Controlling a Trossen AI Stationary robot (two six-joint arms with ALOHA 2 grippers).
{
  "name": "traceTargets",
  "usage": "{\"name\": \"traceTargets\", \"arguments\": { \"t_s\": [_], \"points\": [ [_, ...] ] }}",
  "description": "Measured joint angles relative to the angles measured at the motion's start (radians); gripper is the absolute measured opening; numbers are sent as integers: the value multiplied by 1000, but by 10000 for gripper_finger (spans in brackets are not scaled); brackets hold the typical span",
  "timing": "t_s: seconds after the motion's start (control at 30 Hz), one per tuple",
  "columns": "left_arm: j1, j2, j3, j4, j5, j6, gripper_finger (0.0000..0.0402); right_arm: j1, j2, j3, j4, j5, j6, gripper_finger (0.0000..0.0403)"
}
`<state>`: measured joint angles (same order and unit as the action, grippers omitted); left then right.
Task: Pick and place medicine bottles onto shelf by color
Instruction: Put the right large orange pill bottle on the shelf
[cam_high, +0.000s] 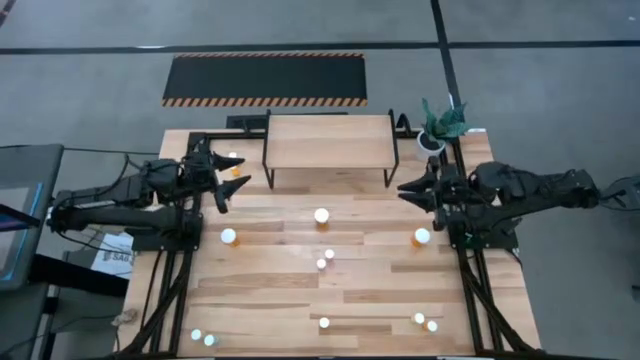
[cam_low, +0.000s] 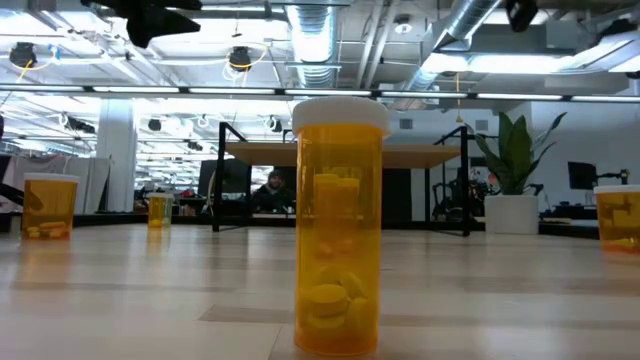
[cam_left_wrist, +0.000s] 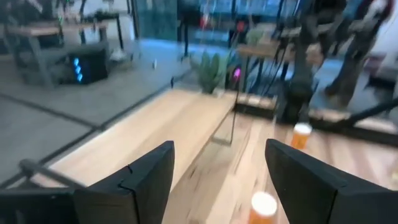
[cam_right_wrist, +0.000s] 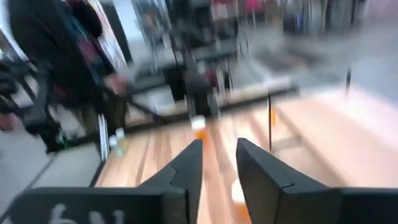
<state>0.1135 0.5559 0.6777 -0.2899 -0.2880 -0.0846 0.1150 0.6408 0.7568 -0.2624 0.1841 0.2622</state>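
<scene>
The shelf (cam_high: 330, 142) stands on its thin black legs at the table's far middle; nothing shows on its light wood top. Several white-capped bottles stand apart on the table: one (cam_high: 321, 215) in front of the shelf, one (cam_high: 228, 237) toward the left, one orange (cam_high: 421, 237) toward the right, and two small ones (cam_high: 325, 259) in the middle. In the low view an orange bottle (cam_low: 338, 225) stands close up. My left gripper (cam_high: 228, 180) hovers open left of the shelf, beside a bottle (cam_high: 233, 158). My right gripper (cam_high: 410, 187) hovers right of the shelf, its fingers (cam_right_wrist: 219, 155) a narrow gap apart.
More bottles stand along the near edge: greenish ones (cam_high: 202, 338) at the left, one (cam_high: 324, 323) in the middle, two (cam_high: 426, 322) at the right. A potted plant (cam_high: 440, 125) stands at the far right corner. A striped black mat (cam_high: 265, 78) lies beyond the table. People show only in the background.
</scene>
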Motion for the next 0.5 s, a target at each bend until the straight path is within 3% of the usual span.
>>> {"name": "traceTargets", "arguments": {
  "t_s": [0.3,0.5],
  "points": [
    [0,146,108,-64,-9,70,282,0,329,388,-590,-57,177,235],
    [0,195,105,-66,-10,74,288,12,483,461,-944,-126,372,249]
  ]
}}
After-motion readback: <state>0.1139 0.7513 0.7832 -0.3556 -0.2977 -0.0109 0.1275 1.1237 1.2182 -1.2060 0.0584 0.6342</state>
